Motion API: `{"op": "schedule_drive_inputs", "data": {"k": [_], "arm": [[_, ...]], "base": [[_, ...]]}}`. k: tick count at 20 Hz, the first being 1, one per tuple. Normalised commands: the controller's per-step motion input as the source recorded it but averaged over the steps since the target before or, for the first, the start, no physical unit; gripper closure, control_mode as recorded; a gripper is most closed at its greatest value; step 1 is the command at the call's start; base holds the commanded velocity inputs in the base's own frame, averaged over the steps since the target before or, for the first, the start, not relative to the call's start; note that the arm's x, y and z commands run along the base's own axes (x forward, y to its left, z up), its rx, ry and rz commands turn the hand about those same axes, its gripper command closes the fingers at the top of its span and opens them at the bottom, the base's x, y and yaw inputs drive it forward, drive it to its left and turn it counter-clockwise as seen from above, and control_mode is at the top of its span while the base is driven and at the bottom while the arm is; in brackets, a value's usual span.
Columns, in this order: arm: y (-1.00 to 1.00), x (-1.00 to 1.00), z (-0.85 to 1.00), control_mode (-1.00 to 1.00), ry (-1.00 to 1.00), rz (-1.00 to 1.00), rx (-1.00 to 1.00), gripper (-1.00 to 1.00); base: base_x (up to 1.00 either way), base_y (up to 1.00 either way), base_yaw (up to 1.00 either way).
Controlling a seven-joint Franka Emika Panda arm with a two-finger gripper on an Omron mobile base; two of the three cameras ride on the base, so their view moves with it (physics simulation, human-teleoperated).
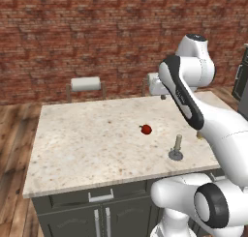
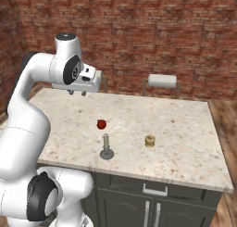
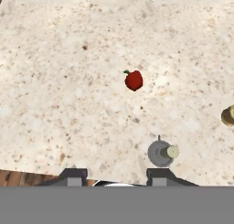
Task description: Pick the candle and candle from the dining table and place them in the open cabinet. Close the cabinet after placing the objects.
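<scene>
Standing on speckled stone dining table, slim stick candle on grey disc, squat candle, jaws apart, empty.

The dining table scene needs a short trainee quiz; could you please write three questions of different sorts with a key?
1. True or false: the stick candle stands upright on its grey disc base on the dining table.
2. Multiple choice: in the right base view, what lies nearest the stick candle? A) the squat candle B) the red fruit C) the paper towel roll
3. Fill in: the gripper hangs above the table's near edge, holding ____.

Key: 1 true; 2 B; 3 nothing.
</scene>
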Motion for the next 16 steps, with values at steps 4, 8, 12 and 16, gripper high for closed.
{"op": "schedule_drive_inputs", "data": {"k": [4, 8, 12, 16], "arm": [[-0.01, -0.17, 0.0, -1.0, 0.0, 0.0, 0.0, -1.0], [-0.04, -0.36, -0.05, -1.0, 0.0, 0.0, 0.0, -1.0], [-0.04, -0.45, -0.14, -1.0, 0.0, 0.0, 0.0, -1.0], [-0.04, -0.45, -0.23, -1.0, 0.0, 0.0, 0.0, -1.0]], "base": [[0.0, 0.0, 0.0], [0.0, 0.0, 0.0], [0.0, 0.0, 0.0], [0.0, 0.0, 0.0]]}}
